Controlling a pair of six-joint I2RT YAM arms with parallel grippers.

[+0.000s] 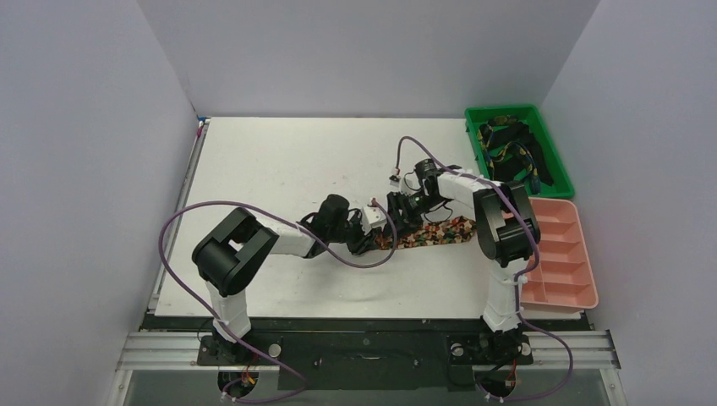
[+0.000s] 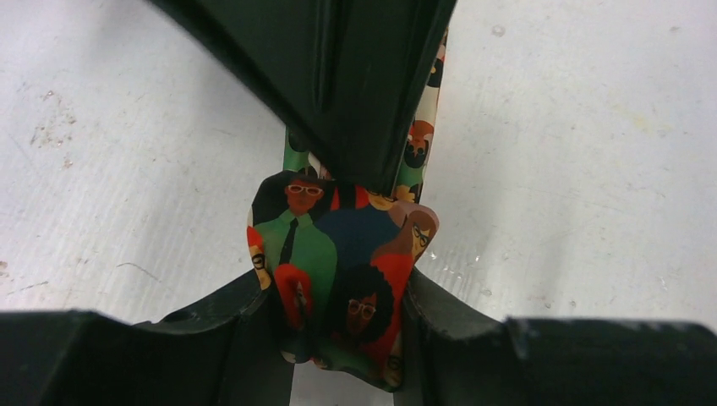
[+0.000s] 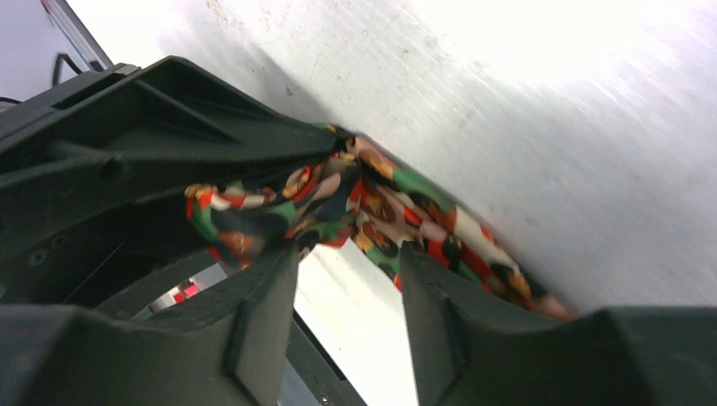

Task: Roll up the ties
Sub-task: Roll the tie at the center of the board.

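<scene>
One printed tie (image 1: 435, 230), dark cloth covered with cartoon faces in red, green and orange, lies on the white table (image 1: 279, 161) just left of the pink tray (image 1: 558, 303). Most of its length is flat on the table and runs toward the tray. The end farther from the tray is gathered into a small folded bunch.

The left fingers (image 2: 245, 326) are clenched on that bunch, one on each side, with the cloth pressed between them. The right fingers (image 3: 435, 330) are released and stand apart from each other. They hang over the tie just on the tray side of the bunch, close to the left fingers, and bare table shows in the gap between them.

Whether the tie's flat end touches the tray cannot be told, since the right arm (image 1: 505, 227) bends over that spot. That arm rises from its base near the tray's near left corner and reaches away from the tray to the tie. The left arm (image 1: 232, 254) comes in from farther left, well apart from the tray.

More ties (image 1: 507, 152), black with yellow, green and blue patterns, lie heaped in a green bin (image 1: 499, 111) just behind the tray, on its far side. The tray itself is split into long compartments.
</scene>
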